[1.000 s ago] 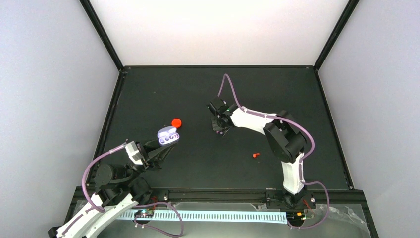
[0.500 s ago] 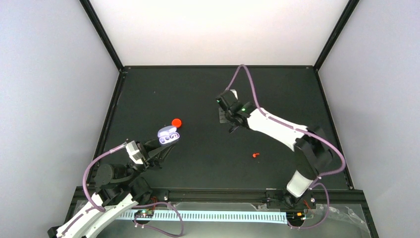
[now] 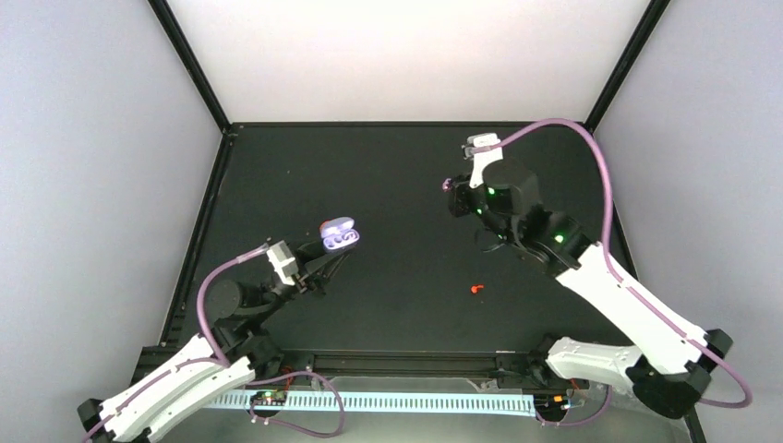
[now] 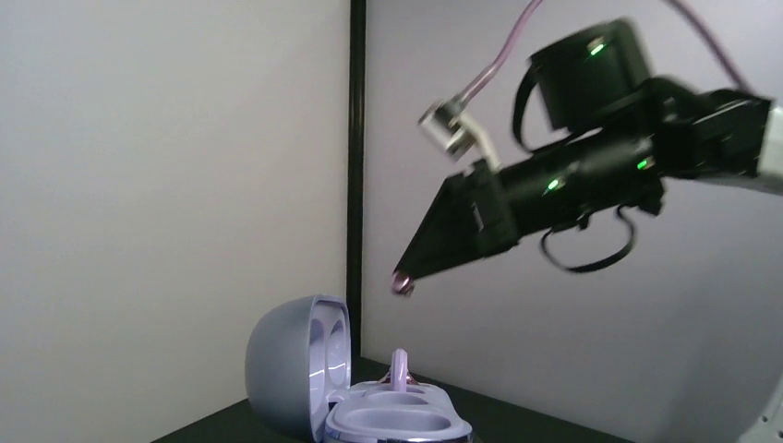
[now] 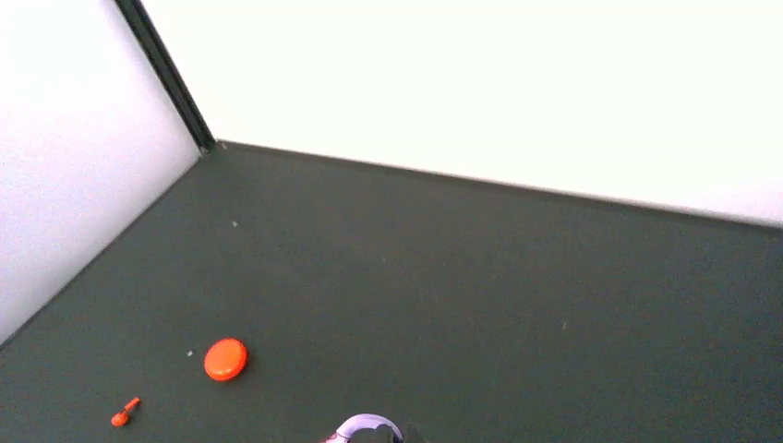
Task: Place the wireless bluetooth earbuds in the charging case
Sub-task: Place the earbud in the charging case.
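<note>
Grips the case [image 3: 339, 234] in the left gripper [image 3: 331, 256], narrowly closed around it, at 9 o'clock from the middle of the table [image 3: 397, 157]. Shows, in the left wrist view, the lid [image 4: 294, 374] swung open to 9 o'clock and one bud [image 4: 400, 367] standing upright out of the case. Pinches the second bud [image 4: 403, 284] at the very tip of the right gripper [image 3: 451, 190], closed tight on it, at 1 o'clock from the table's middle and 2 o'clock of the case, well apart from it. Finds a small red bit [image 3: 475, 289] lying at 4 o'clock from the middle. Catches, in the right wrist view, a red cap [image 5: 225, 359] with the bit near it at 8 o'clock.
</note>
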{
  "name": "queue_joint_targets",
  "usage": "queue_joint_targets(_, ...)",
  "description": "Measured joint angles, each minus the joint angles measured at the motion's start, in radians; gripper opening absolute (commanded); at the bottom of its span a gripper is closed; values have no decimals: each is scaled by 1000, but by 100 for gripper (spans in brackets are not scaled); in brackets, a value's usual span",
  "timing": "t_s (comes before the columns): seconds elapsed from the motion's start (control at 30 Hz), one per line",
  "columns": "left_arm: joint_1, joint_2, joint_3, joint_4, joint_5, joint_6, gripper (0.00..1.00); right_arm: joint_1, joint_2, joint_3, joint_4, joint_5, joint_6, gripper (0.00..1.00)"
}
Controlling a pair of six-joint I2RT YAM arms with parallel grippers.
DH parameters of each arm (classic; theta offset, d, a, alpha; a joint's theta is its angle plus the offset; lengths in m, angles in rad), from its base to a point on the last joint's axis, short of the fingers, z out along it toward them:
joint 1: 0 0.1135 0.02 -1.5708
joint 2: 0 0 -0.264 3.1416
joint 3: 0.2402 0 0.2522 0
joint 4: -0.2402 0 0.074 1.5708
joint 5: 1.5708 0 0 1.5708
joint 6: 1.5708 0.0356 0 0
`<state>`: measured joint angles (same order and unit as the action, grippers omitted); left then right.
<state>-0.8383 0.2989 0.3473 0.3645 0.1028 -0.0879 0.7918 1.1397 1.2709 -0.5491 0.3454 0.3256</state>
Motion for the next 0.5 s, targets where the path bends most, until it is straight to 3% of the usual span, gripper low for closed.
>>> queue_joint_targets(0.2,0,192,47,148,32,14,1,119,-92,79,-2,80,-123,1)
queue_joint_targets(0.5,0,348,106,318,84,18,2,428,-113,141,87,293,-293,1)
